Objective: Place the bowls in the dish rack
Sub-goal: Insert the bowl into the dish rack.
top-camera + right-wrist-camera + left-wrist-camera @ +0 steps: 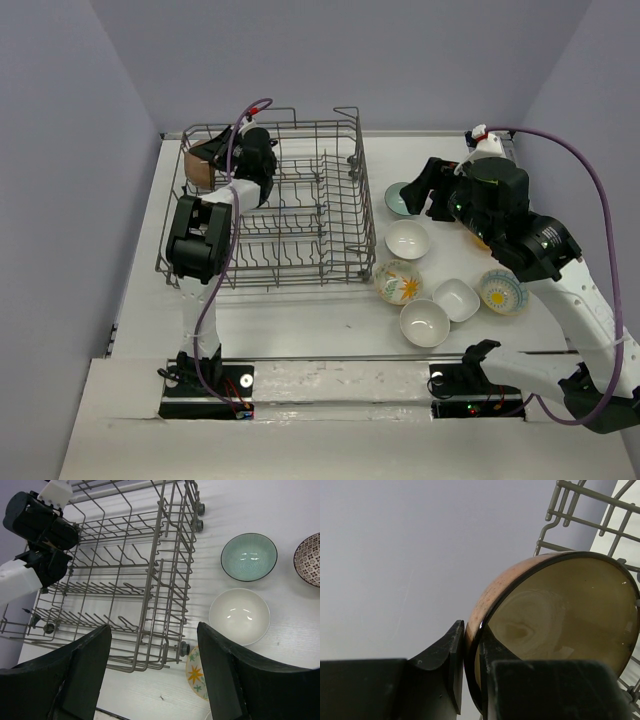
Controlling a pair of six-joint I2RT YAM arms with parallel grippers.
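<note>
Count: one dish rack point(345, 190), left on the table point(300, 320). Left gripper point(470, 645) pinched the rim of one brown bowl point(555, 615) at the rack's far-left corner. Right gripper point(152, 645) stood wide and empty, right of the rack. Eight bowls lay on the table right of the rack:
- one teal bowl point(400, 198)
- white round bowl point(408, 240)
- second white round bowl point(424, 322)
- one squarish white bowl point(457, 299)
- floral bowl point(398, 282)
- patterned bowl point(502, 291)
- one speckled bowl point(309, 559)
- one yellow-orange bowl

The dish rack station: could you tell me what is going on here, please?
The left gripper pinches a brown bowl by its rim at the far left corner of the dish rack. The right gripper hangs open over the table near the teal bowl and white bowl, to the right of the rack. No bowl stands in the rack yet.
</note>
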